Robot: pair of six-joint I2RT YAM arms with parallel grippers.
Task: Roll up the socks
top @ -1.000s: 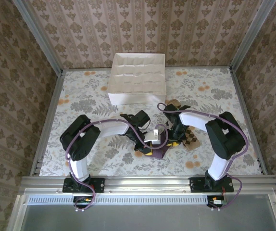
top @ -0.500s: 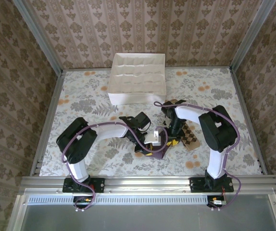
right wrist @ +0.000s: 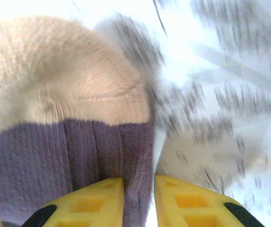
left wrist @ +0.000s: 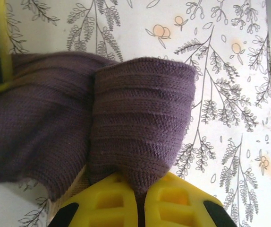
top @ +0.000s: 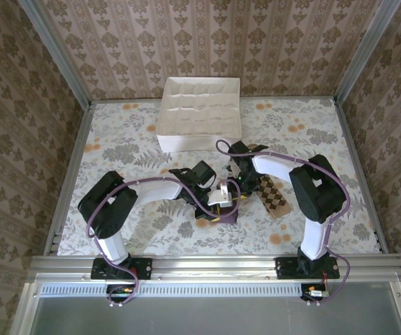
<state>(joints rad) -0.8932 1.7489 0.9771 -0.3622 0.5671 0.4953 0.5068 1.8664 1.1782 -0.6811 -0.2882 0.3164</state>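
In the left wrist view the dark purple sock [left wrist: 140,118] is bunched into a fold, and my left gripper [left wrist: 138,204] is shut on the fold's near edge. In the right wrist view the same sock [right wrist: 79,156] shows its tan toe at the top. My right gripper [right wrist: 139,203] is part open around the sock's purple edge; the sock looks sharp while the table behind it is blurred. From above, both grippers meet at the purple sock [top: 225,213] in the table's middle, the left gripper [top: 213,218] near and the right gripper [top: 238,185] just behind. The diamond-checked sock [top: 274,196] lies flat to the right.
A white open box [top: 199,115] stands at the back middle of the flowered table [top: 130,132]. Patterned walls close in the left, right and back sides. A metal rail [top: 214,264] runs along the near edge by the arm bases.
My right gripper has swung back and to the left, off the checked sock's side. The left gripper has held its grip, barely shifting.
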